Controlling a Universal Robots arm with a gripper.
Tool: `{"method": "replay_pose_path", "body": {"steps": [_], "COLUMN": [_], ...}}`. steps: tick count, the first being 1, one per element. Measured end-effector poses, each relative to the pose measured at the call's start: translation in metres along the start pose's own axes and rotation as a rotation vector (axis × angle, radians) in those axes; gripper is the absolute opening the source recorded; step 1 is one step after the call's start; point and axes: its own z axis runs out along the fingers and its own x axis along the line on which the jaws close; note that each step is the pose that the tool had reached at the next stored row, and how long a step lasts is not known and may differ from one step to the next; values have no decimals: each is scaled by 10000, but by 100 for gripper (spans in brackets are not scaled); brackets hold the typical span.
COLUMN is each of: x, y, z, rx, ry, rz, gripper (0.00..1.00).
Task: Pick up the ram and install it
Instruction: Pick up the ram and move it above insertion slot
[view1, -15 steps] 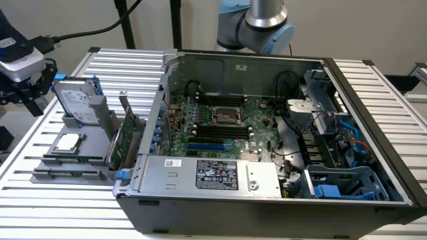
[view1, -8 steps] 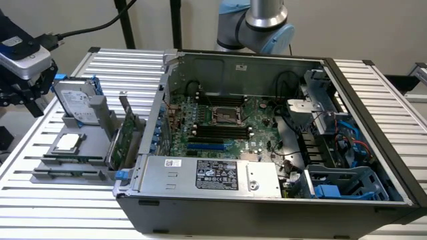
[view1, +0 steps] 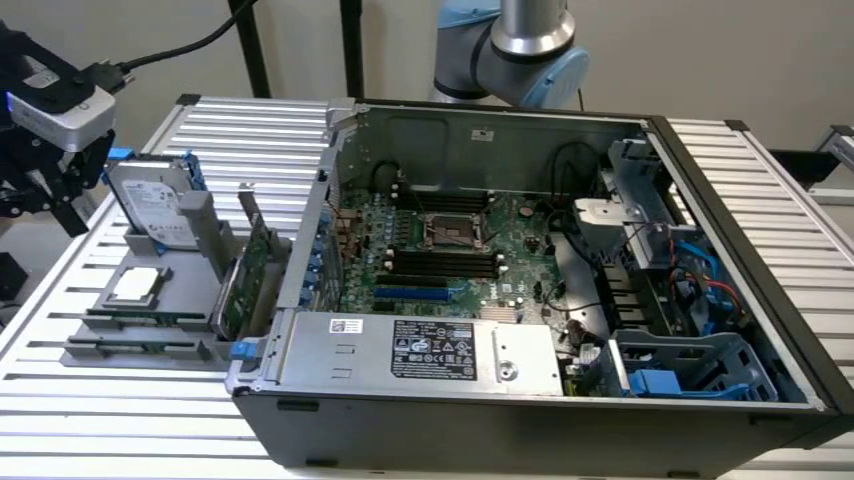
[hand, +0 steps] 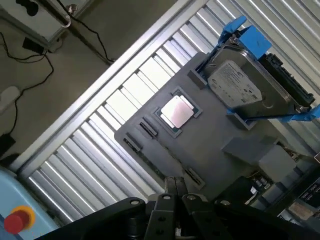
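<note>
Two ram sticks stand on edge in the slots of a grey holder (view1: 94, 335) on the slatted table, one (view1: 134, 319) just behind the other (view1: 134, 347). In the wrist view a ram stick (hand: 161, 158) shows as a thin line along the holder's near edge. My gripper (view1: 47, 205) hangs above the table at the exterior view's left, high over the holder's near part and apart from both sticks. In the wrist view its fingertips (hand: 169, 186) rest together with nothing between them, so my gripper (hand: 175, 186) is shut. Black memory slots (view1: 441, 262) lie on the motherboard inside the open computer case (view1: 534, 420).
The holder also carries a silver hard drive with blue rails (view1: 150, 205), a tall green expansion card (view1: 247, 285) and a square processor (view1: 138, 285). The case's metal wall (view1: 314, 230) stands right beside the holder. A red button (hand: 17, 220) sits off the table.
</note>
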Motion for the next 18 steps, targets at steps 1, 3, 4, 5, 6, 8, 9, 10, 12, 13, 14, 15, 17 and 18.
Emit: {"method": "replay_pose_path", "body": {"steps": [1,3,4,5,6,8,9,10,12,13,14,15,17,18], "x": [0,0,0,0,0,0,0,0,0,0,0,0,0,0], "y": [0,-1,-1,0,0,-1,-1,-1,-1,-2,-2,-2,-3,-3], "z": [2,7,9,13,16,22,25,29,36,41,46,52,63,69], "rx": [0,0,0,0,0,0,0,0,0,0,0,0,0,0], "ry": [9,26,35,43,51,68,76,84,101,109,117,126,144,152], "rz": [-176,-540,-732,-909,-1089,-1454,-1634,-1813,-2172,-2369,-2537,-2733,-3092,-3273], "gripper": [0,0,0,0,0,0,0,0,0,0,0,0,0,0]}}
